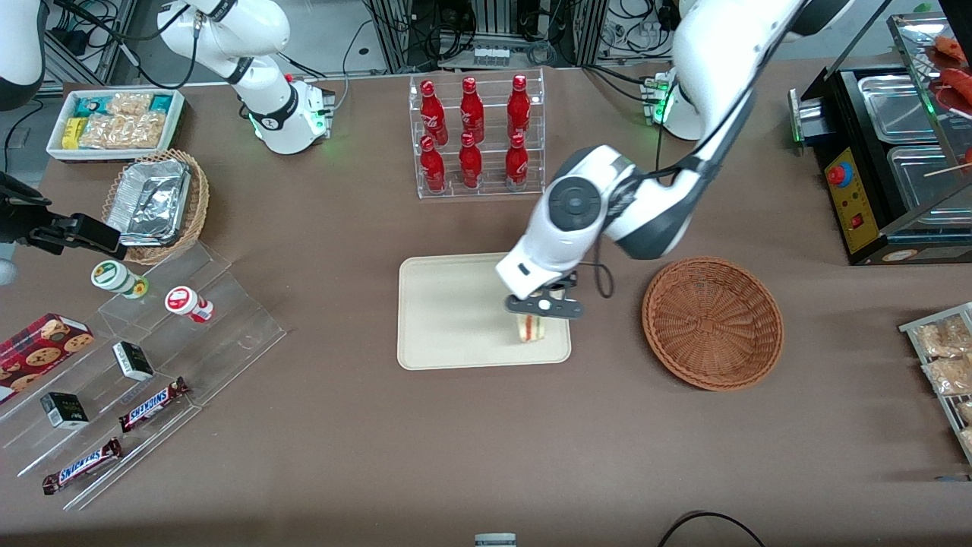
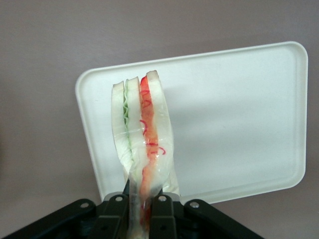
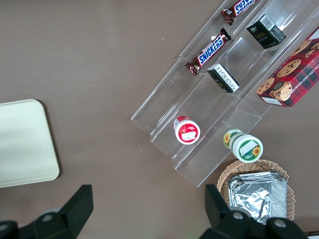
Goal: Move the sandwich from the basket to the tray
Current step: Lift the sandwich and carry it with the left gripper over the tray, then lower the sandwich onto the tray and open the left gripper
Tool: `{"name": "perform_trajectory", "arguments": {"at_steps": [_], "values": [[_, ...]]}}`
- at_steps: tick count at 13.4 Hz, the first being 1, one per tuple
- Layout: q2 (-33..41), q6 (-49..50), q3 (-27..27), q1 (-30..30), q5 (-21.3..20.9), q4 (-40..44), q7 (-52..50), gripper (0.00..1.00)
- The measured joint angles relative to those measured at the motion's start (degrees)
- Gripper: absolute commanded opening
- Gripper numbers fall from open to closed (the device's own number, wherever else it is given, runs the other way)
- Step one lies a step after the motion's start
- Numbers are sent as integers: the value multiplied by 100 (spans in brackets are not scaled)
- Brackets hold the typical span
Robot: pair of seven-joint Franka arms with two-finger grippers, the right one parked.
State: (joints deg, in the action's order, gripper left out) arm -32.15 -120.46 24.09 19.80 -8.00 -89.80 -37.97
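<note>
Sandwich [image 2: 144,134] pinched upright between closed fingers of hand [image 1: 544,307], above tray [image 1: 444,319] corner.

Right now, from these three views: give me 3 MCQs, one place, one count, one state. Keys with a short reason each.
1. Where is the sandwich?
A. in the basket
B. over the tray
C. beside the bottle rack

2. How many red bottles stand in the rack?
A. four
B. six
C. eight

3. What is the pincer doing?
A. open, empty
B. shut on the sandwich
C. shut on a bottle

B: the front view shows it above the tray, and the basket holds nothing.
B: two rows of three.
B: the wrist view shows the fingers clamping the wedge.
</note>
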Motion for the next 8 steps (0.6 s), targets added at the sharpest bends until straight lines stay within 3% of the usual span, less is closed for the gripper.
{"name": "perform_trajectory", "arguments": {"at_steps": [8], "values": [[-951, -286, -7, 602, -673, 554, -642, 0]]}}
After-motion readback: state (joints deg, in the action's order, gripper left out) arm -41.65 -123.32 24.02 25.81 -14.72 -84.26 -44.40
